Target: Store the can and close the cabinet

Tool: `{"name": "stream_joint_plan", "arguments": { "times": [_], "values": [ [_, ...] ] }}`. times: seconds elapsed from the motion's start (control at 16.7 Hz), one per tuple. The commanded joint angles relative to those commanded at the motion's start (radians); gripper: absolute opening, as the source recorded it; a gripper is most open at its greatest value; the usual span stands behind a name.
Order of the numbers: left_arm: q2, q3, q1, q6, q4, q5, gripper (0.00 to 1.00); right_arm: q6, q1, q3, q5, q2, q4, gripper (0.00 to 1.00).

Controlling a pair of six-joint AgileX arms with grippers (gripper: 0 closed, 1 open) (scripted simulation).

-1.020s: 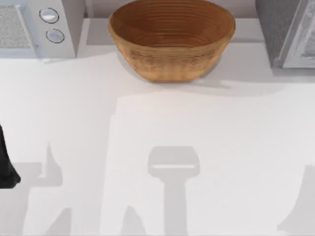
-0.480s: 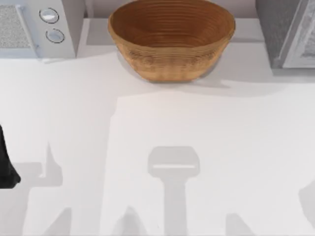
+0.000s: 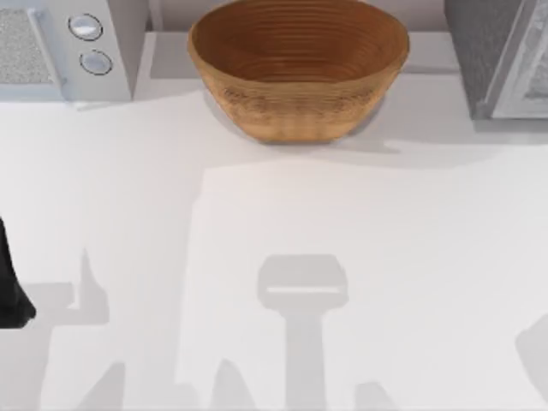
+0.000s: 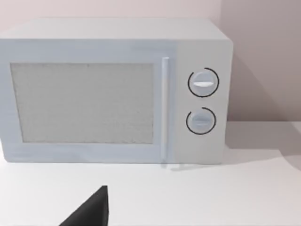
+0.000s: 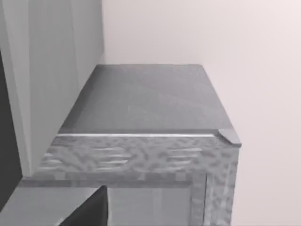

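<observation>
One wicker basket at back centre of white desk. One microwave back left, two dials. One grey cabinet back right, seen close from right wrist. Left arm dark at left edge. Left gripper, right gripper: open or closed, cannot tell. Can: place unknown.

I see the basket at the back middle of the table, the microwave in the back left corner, the cabinet in the back right corner, and my left arm at the left edge
</observation>
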Motion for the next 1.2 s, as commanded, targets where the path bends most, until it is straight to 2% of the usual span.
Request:
{"name": "stream_joint_plan", "arguments": {
  "times": [0.18,0.36,0.54,0.96,1.2],
  "values": [
    [0.0,0.0,0.0,0.0,0.0,0.0,1.0,0.0,0.089,0.011,0.091,0.003,-0.004,1.0],
    [0.0,0.0,0.0,0.0,0.0,0.0,1.0,0.0,0.262,0.024,0.261,0.009,-0.014,1.0],
    [0.0,0.0,0.0,0.0,0.0,0.0,1.0,0.0,0.498,0.031,0.494,0.012,-0.027,1.0],
    [0.0,0.0,0.0,0.0,0.0,0.0,1.0,0.0,1.12,0.009,1.119,-0.009,-0.051,1.0],
    [0.0,0.0,0.0,0.0,0.0,0.0,1.0,0.0,1.379,-0.014,1.377,-0.035,-0.055,1.0]
  ]
}}
